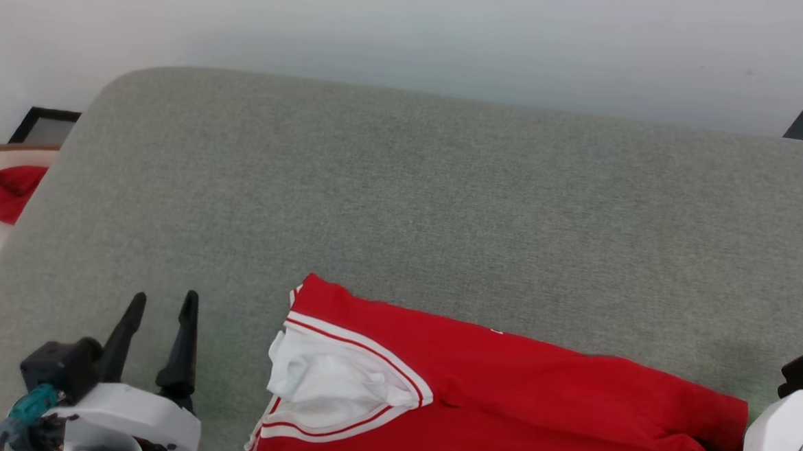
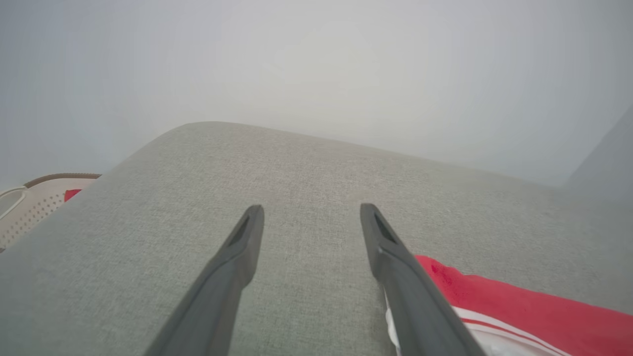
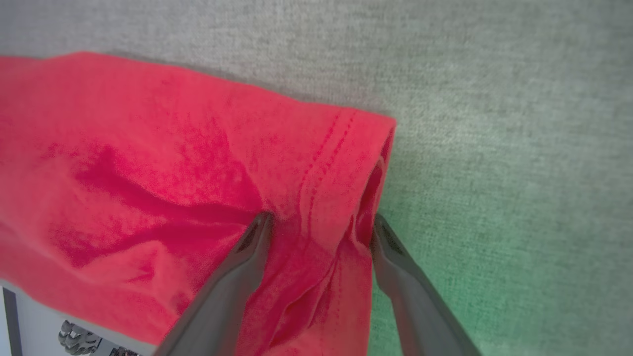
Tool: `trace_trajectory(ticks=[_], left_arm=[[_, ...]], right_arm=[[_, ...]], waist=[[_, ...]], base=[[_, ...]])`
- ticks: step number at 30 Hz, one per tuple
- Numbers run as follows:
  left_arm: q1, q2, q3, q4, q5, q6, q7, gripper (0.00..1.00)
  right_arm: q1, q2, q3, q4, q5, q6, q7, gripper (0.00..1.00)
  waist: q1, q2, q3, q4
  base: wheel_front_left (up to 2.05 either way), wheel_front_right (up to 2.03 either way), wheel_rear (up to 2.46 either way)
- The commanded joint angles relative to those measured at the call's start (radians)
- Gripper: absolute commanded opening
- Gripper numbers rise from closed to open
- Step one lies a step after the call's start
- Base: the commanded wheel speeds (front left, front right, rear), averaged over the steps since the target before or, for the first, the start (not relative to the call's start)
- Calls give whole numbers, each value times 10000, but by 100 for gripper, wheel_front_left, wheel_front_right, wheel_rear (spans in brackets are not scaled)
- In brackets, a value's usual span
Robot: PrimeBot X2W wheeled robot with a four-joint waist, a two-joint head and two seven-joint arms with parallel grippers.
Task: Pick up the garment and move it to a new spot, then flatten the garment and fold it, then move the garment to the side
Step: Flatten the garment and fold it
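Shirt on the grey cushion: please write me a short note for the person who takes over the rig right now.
Left pincer: open, holding nothing, over bare grey cushion left of the shirt.
Right pincer: open, straddling the shirt's hem; nothing clamped.
Shirt: at the cushion's near edge, white-trimmed collar on top, creased near the hem.
Done: seems laid down; fold stage unclear.
To do: smooth it, finish folding, move it aside.
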Motion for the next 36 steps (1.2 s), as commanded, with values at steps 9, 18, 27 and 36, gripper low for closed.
trace_trajectory(ticks=[9,18,27,36], left_arm=[[191,-852,1005,292,965,-713,-2,100],[286,-1328,1712,386,1519,-1119,0,100],[570,-1635,2224,433,1902,-1320,0,100],[839,-1771,2483,467,2088,-1491,-1,100]], right_arm=[[-580,384,1139,1812,363,6,196,0],[-955,-261,1385,1993,726,-2,100,0],[-1366,-1278,1143,2136,699,-40,-186,0],[-1762,-2395,673,2715,546,-5,-257,0]], waist=[[0,-1,280,335],[0,-1,201,282],[0,-1,-151,39],[0,-1,-502,-236]], base=[[0,0,0],[0,0,0],[0,0,0],[0,0,0]])
